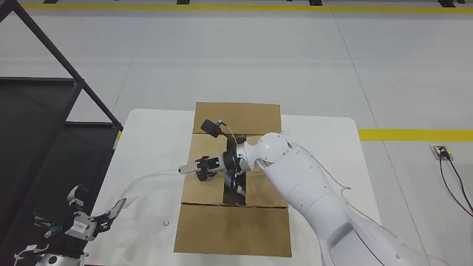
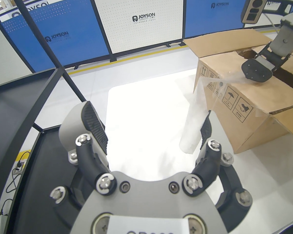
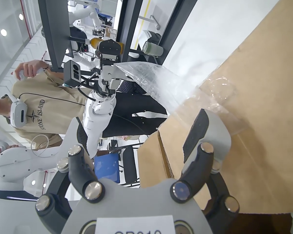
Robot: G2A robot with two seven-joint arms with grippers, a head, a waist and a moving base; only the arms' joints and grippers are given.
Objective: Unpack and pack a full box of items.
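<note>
The white counter (image 1: 148,140) carries an open cardboard box (image 1: 236,229). The box stands in the middle of the counter with its flaps folded outward, and a dark gap shows between the flaps. A black metal frame (image 1: 44,133) stands on the floor beside the counter, on the left arm's side.

The right arm reaches across the top of the box. A clear plastic bag (image 2: 193,122) trails from the box's upper edge, through the air toward the left tool. I cannot tell whether its far end touches that tool. The bag hangs between the box and the left arm.

The right tool (image 3: 139,122) sits above the box flap at that same edge. Its jaws are spread wide and grip nothing. The bag's near end lies just by one fingertip (image 3: 200,122), though contact is not clear.

The left tool (image 2: 146,110) hovers high near the counter's corner, well apart from the box. Its jaws also stand apart and are empty, and it points toward the hanging bag.
</note>
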